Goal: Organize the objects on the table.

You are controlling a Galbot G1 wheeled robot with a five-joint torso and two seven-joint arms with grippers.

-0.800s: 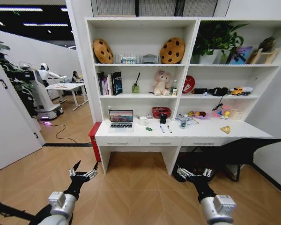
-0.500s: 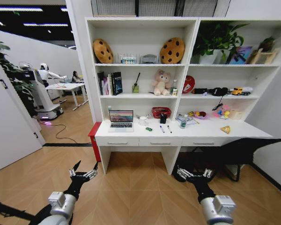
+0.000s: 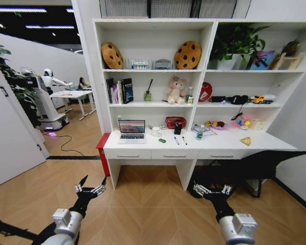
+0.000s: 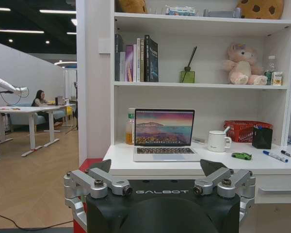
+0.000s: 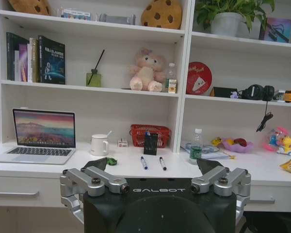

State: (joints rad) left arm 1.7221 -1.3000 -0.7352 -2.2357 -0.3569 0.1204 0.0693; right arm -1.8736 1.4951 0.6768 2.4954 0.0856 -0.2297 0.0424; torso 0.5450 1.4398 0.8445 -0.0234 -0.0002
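both grippers, left (image 3: pixel 91 184) and right (image 3: pixel 212 189), spread wide, empty; green car (image 5: pixel 111 161) seemingly half hidden behind a finger

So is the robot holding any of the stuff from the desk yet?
No, nothing is held. The left gripper and right gripper both hang open and empty above the wooden floor, short of the long white desk.

"GALBOT" on left hand (image 4: pixel 159 171), right hand (image 5: pixel 154 171)

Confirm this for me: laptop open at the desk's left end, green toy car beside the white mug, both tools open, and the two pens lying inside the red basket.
One error: the two pens lie on the desk in front of the red basket, as the right wrist view shows. The laptop, green toy car, white mug, left tool and right tool are as stated.
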